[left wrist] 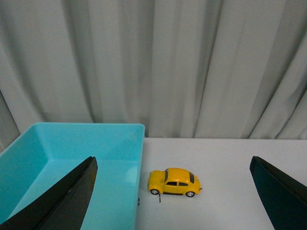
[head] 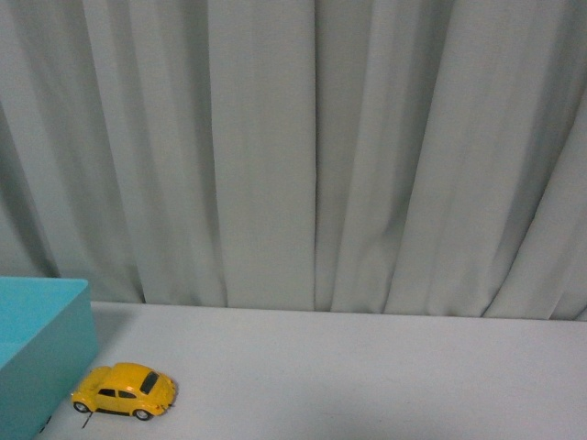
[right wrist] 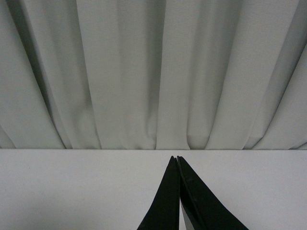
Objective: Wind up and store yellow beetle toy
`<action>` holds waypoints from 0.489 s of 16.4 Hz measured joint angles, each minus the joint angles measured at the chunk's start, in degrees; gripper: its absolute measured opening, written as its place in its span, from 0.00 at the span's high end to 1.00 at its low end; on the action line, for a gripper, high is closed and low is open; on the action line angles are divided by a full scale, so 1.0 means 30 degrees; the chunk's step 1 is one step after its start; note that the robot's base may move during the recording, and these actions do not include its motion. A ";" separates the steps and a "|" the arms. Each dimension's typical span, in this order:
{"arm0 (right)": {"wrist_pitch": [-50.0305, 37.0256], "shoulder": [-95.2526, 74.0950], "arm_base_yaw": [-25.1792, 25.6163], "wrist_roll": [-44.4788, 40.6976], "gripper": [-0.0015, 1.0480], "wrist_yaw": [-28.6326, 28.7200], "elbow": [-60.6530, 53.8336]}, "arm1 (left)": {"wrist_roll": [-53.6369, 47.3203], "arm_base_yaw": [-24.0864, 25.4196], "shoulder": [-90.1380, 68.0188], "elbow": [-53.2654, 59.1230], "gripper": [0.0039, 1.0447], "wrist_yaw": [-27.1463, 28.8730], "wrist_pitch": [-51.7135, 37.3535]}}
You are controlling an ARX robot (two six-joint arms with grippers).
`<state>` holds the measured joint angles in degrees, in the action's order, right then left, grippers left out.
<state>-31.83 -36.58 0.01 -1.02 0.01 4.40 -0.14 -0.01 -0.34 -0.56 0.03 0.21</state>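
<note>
Backed by a grey curtain [head: 293, 147], on a pale table [head: 385, 376]: turquoise bin [left wrist: 72, 143] at far left, then left gripper [left wrist: 172, 163] spread wide, right gripper [right wrist: 176, 160] pressed together, and, just beside the bin's wall, upright on its wheels, the yellow beetle toy [left wrist: 174, 181]. Best to lower that left gripper straight over the roof, pinch across the doors (glossy, likely slippery), leave wheels free for winding. Bin's inside seen from left wrist and partly from overhead; from right wrist, nothing but table and curtain

teal bin [head: 46, 357] cropped at edges, speck [head: 85, 422] by yellow beetle toy [head: 124, 390] unclear
</note>
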 joint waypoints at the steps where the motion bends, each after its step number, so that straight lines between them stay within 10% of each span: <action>1: 0.0423 0.0583 0.0000 0.0000 0.98 0.0000 -0.0226 | 0.0000 0.0000 0.0000 0.0000 0.06 0.0000 -0.0007; 8: 0.3315 0.4940 0.0000 0.0029 0.98 -0.0007 -0.1275 | 0.0000 0.0000 0.0000 0.0000 0.06 0.0000 -0.0007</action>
<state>-21.89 -21.76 0.01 -0.93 -0.01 0.58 -0.14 -0.01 -0.34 -0.56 0.03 0.19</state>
